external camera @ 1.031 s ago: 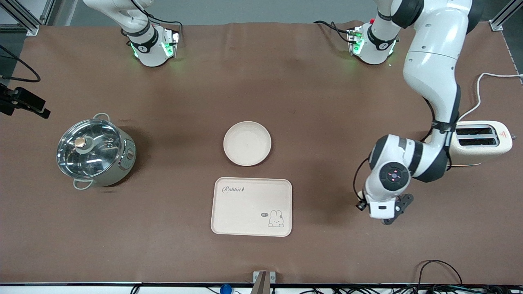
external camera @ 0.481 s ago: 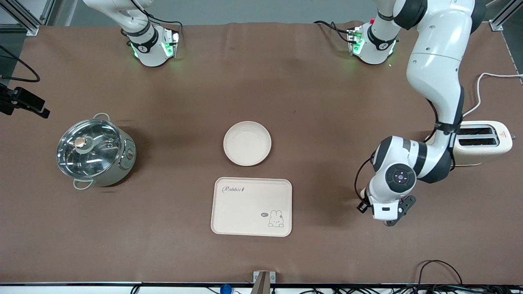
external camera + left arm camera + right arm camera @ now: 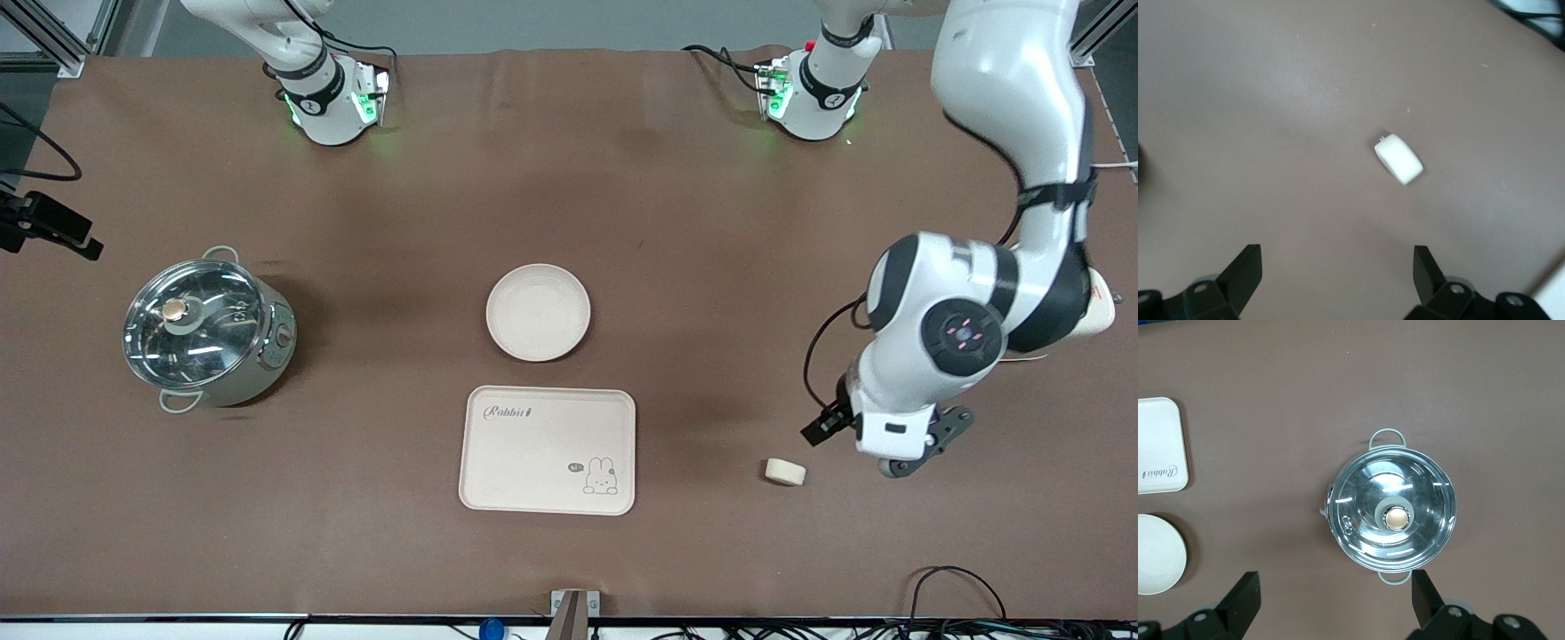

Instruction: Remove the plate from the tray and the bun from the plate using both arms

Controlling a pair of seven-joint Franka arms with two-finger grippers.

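The round cream plate [image 3: 538,312] sits mid-table, just farther from the front camera than the rabbit tray [image 3: 548,450]. The small pale bun [image 3: 786,471] lies on the brown cloth beside the tray, toward the left arm's end. My left gripper [image 3: 905,444] hangs above the cloth beside the bun. In the left wrist view it [image 3: 1337,273] is open and empty, with the bun [image 3: 1399,160] apart from its fingers. My right gripper [image 3: 1335,597] is open and empty, high over the cloth near the pot, and at the left edge of the front view. The plate's edge [image 3: 1158,553] shows in the right wrist view.
A steel pot with a glass lid [image 3: 206,331] stands toward the right arm's end and also shows in the right wrist view [image 3: 1392,517]. A cream toaster [image 3: 1101,311] is mostly hidden by the left arm. Cables lie along the table's front edge.
My left hand has risen and moved toward the left arm's end. The bun, hidden under the hand before, now shows lying free on the cloth. Plate and tray have not moved.
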